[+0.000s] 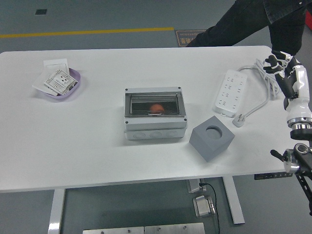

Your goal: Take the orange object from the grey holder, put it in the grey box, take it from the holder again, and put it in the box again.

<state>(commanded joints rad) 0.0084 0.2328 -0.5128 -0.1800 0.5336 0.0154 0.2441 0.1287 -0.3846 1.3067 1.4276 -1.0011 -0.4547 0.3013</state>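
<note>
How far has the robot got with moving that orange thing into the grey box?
One placement looks done: the orange object lies inside the grey box, and the grey holder beside it has an empty socket. Nothing is in hand: the right hand is up at the table's right edge, holding nothing. How many rounds are finished cannot be told; any repeat needs the object back in the holder.
</note>
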